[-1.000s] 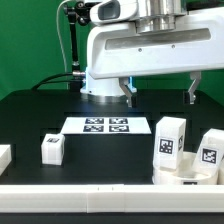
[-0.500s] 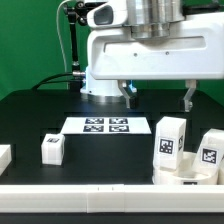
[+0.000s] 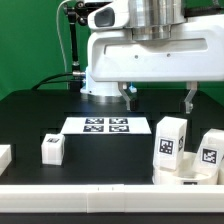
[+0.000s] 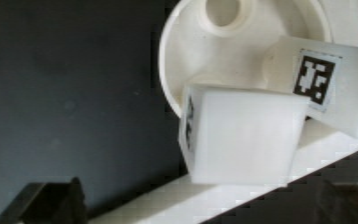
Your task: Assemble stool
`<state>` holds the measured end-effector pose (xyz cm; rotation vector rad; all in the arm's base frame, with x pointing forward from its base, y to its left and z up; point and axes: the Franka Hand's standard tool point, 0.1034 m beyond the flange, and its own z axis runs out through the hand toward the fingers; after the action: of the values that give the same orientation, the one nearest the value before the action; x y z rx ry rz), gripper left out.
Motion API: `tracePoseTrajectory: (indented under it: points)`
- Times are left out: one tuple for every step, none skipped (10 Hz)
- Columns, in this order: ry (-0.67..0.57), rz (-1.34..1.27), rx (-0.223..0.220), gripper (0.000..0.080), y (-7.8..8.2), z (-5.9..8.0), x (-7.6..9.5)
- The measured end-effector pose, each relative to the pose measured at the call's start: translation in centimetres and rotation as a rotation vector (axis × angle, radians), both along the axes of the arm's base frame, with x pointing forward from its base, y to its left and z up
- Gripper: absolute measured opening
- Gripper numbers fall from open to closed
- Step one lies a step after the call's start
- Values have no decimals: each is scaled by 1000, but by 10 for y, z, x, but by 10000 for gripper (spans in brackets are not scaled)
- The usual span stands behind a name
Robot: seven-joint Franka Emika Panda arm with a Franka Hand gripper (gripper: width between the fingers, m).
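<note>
Gripper (image 3: 159, 95) spread wide and empty above the table (image 3: 30, 120), gripping nothing, well clear of every part. Lowered a touch over the past second; parts below unmoved. Reads as the opening of a descent toward a pick, most likely at the cluster on the exterior view's right. No leg seen fitted, so still early in the job by the look of it.

From outside: seat (image 3: 172, 177) low on the exterior view's right, just behind the front bar (image 3: 100, 196), largely hidden by tall leg (image 3: 171, 140) and end leg (image 3: 209, 150), the latter leaning. Lone leg (image 3: 52, 148) well apart on the exterior view's left, near the marker board (image 3: 105, 125).

From the wrist alone: seat's round face with a hole (image 4: 226, 12) through it, a blank-faced leg (image 4: 247, 135) looming in front of the rim, a tagged leg (image 4: 322, 75) just beside. Dark fingertip (image 4: 51, 200) at the frame edge. Legs on the seat or merely against it: impossible to tell from either view. Lone leg and marker board missing from the wrist view; gripper's spread shown plainly only from outside.
</note>
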<state>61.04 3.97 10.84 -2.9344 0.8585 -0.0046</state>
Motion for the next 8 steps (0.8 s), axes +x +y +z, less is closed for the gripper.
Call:
tracePoseTrajectory:
  points:
    - [-4, -12, -1, 649, 1, -7, 4]
    - [-28, -28, -7, 649, -1, -9, 11]
    - [-27, -28, -8, 649, 1, -13, 11]
    - [-24, -23, -10, 649, 3, -19, 10]
    - [-24, -21, -12, 649, 3, -21, 10]
    - [-24, -18, -12, 649, 3, -21, 10]
    - [-22, -17, -13, 521, 3, -23, 9]
    - [-22, -14, -14, 382, 4, -23, 9]
